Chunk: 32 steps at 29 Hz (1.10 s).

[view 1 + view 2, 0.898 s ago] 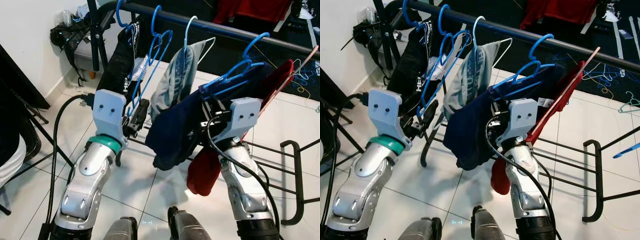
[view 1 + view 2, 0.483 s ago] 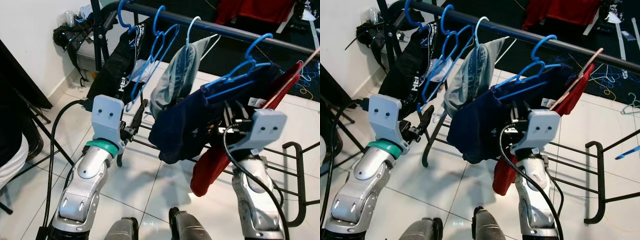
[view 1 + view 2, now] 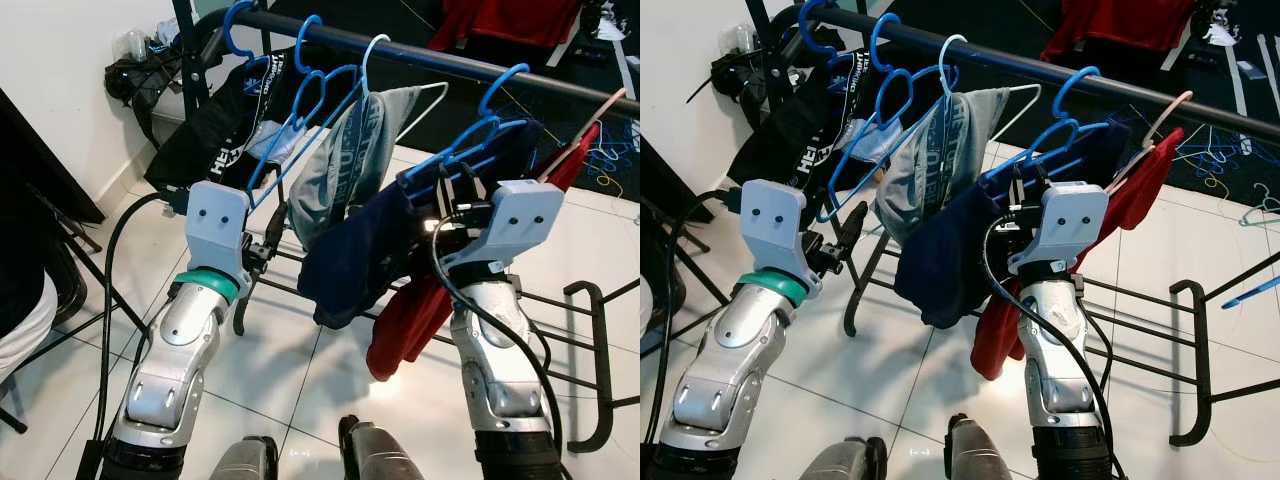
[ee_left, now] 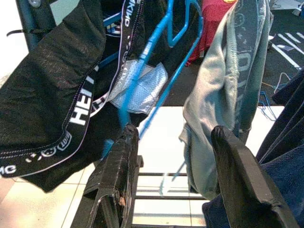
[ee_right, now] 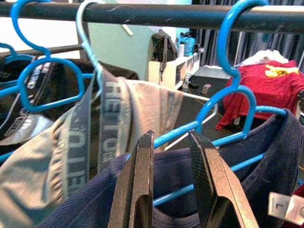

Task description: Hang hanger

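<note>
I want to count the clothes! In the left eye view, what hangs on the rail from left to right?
Black underwear with white lettering → grey underwear on a pale hanger → navy blue garment on a blue hanger → red garment.

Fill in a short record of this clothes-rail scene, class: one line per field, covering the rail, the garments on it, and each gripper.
Rail: black clothes rail, horizontal
Hanger hooked on: blue hanger carrying navy garment
Other garments: grey garment; black garment; red garment
Right gripper: open, fingers at the blue hanger's arm
Left gripper: open, below the black and grey garments
Floor: white tiled floor
</note>
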Available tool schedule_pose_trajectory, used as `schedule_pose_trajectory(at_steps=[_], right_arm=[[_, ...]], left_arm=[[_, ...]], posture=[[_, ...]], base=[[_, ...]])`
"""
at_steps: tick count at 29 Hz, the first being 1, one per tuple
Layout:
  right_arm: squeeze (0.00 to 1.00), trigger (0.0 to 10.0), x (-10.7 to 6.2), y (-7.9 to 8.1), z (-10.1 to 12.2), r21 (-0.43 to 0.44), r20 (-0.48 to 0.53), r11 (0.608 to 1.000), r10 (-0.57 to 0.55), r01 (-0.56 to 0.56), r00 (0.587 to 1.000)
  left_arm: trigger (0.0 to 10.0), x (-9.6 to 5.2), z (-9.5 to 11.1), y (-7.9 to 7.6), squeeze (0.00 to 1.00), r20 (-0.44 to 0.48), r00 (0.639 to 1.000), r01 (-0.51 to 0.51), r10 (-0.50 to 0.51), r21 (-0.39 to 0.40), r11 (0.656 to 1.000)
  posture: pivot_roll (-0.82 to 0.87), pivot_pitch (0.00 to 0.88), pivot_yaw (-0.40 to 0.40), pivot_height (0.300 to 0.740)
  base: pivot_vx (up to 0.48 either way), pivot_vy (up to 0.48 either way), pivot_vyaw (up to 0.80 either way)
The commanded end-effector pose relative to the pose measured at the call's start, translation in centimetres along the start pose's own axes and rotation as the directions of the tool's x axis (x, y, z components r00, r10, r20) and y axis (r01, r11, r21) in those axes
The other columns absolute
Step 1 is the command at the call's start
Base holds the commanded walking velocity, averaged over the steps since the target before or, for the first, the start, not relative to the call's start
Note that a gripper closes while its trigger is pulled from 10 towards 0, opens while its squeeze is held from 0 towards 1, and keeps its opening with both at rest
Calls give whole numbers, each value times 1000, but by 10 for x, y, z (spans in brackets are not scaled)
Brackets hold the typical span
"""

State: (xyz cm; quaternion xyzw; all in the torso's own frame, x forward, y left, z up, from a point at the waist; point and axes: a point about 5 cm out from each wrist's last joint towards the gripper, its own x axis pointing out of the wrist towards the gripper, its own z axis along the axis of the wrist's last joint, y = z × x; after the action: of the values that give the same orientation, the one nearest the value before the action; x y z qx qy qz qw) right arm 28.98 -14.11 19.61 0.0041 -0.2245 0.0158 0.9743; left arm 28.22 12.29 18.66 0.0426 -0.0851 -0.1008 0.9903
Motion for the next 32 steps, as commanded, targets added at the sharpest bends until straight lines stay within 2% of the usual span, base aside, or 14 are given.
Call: schedule_pose_trajectory(at_steps=[1,32], right_arm=[[0,10000,-4,1,-6,1,-27,1000,2,-2,1000],[0,10000,-4,0,-15,2,-49,1000,-7,7,999]], left_arm=[[10000,-2,-6,1,0,-22,1000,-6,6,-1,1000],[10000,-2,-5,0,0,-19,1000,1,-2,-8,1000]], posture=[[-51,97,65,740],[-50,107,70,740]], base=[[-386,0,0],[-411,0,0]])
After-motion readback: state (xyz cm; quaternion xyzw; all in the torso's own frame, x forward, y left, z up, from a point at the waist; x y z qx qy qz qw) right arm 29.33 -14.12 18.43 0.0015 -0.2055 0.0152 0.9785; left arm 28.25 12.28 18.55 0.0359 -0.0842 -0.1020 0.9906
